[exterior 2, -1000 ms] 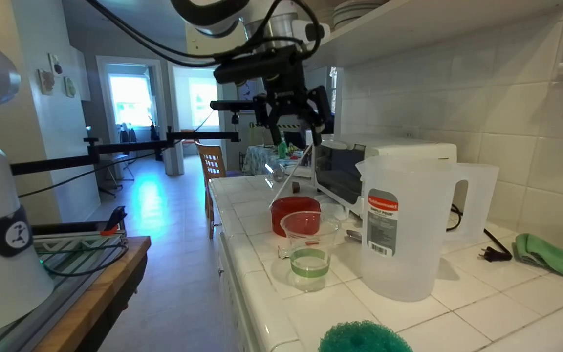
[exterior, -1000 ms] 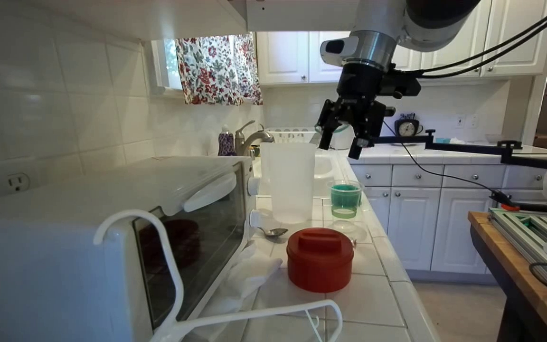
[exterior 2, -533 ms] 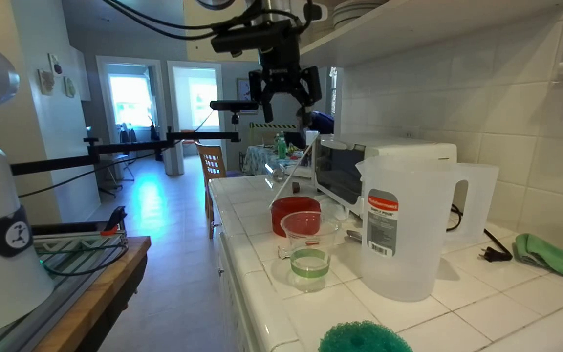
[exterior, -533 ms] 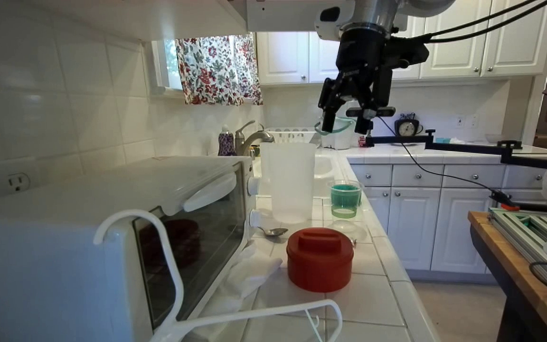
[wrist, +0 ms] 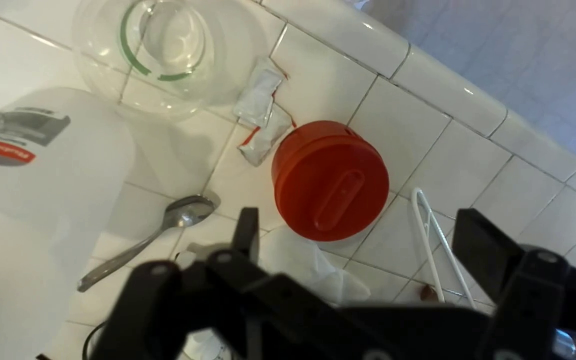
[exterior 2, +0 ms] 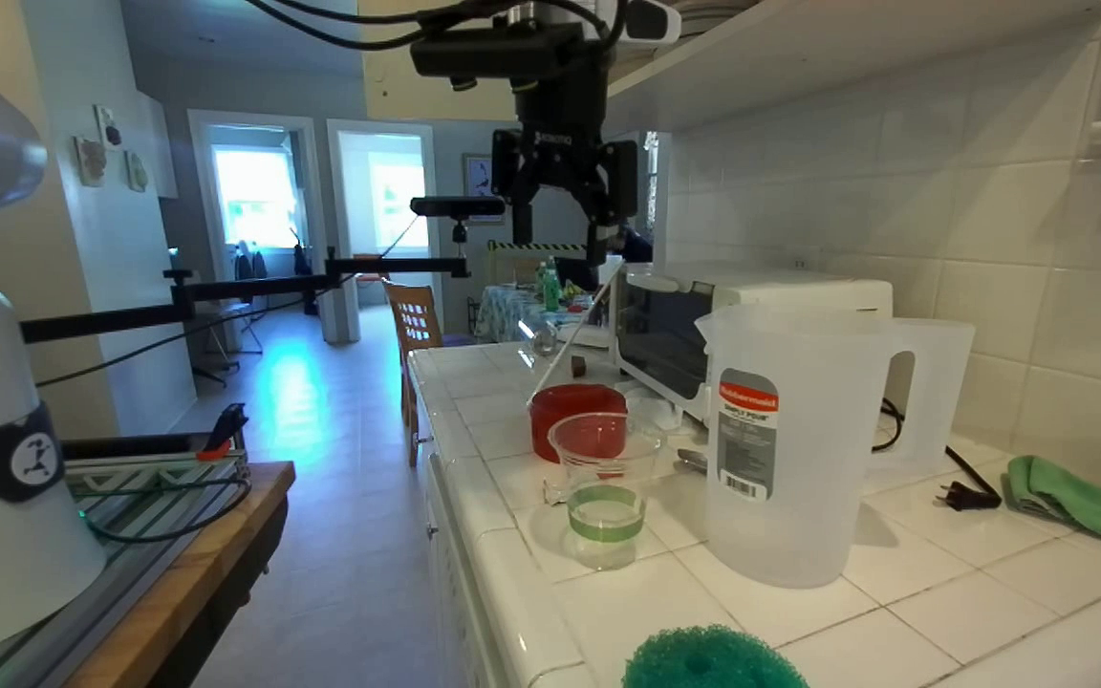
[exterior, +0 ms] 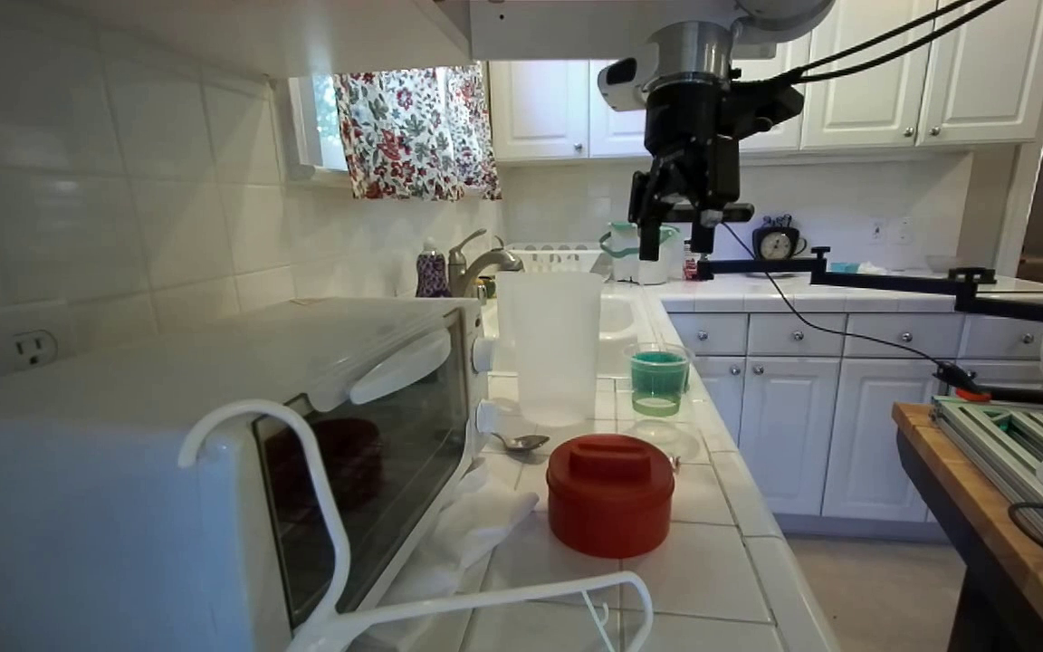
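Red tub (exterior: 609, 507), lidded, stands upright on the tiled counter (exterior: 707, 575), nearest thing to the hand (exterior 2: 560, 237), which hangs well above, fingers (wrist: 246, 232) spread apart w/ nothing b/w them. Tub may be as wide as the finger gap, so an off-centre descent could jam a fingertip on top. Its ridge (wrist: 339, 200) runs at a slant to the fingers in the wrist view; a pinch there w/o re-angling would prob. slip. Small packets (wrist: 263, 112) just left of it in that view could get dragged if the tub were nudged. Crumpled white cloth (exterior: 485, 525) (or bag, can't tell) lies b/w tub & toaster oven (exterior: 395, 471); loose folds might snag a finger. Spoon (wrist: 170, 220) nearby could get flicked. Far of the tub in an exterior view, clear cup (exterior: 657, 398) & tall pitcher (exterior: 553, 353) look light, so a low sideways sweep could tip either; cup's nearer the counter edge, hence a possible drop. White frame (exterior: 485, 598) at the near end might catch a stray finger too. Overhead shelf (exterior 2: 799, 57): arm (exterior 2: 648, 21) looks close, depth unclear, so lifting risks a bump.
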`<state>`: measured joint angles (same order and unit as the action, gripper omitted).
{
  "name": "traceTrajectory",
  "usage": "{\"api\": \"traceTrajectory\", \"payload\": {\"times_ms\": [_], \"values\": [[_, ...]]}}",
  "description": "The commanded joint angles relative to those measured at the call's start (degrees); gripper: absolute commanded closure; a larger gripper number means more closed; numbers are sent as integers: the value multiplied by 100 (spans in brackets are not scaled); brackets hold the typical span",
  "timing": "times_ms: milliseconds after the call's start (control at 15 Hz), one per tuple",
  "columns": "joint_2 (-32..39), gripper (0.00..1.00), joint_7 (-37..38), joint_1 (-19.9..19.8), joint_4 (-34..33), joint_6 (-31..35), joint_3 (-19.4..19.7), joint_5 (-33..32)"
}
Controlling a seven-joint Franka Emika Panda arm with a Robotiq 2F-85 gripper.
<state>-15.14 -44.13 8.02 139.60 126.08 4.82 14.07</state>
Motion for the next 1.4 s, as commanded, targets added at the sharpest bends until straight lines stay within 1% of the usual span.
{"api": "traceTrajectory", "payload": {"times_ms": [0,467,533,800,1000,1333], "values": [[1,0,-11,-71,-10,-16,-58,18],[2,0,-11,-72,-10,-17,-52,18],[13,0,204,-106,-13,127,-126,-116],[91,0,551,-39,-91,610,-372,-264],[121,0,979,32,-101,956,-637,-405],[-92,0,2270,133,37,1587,-1155,-1042]]}}
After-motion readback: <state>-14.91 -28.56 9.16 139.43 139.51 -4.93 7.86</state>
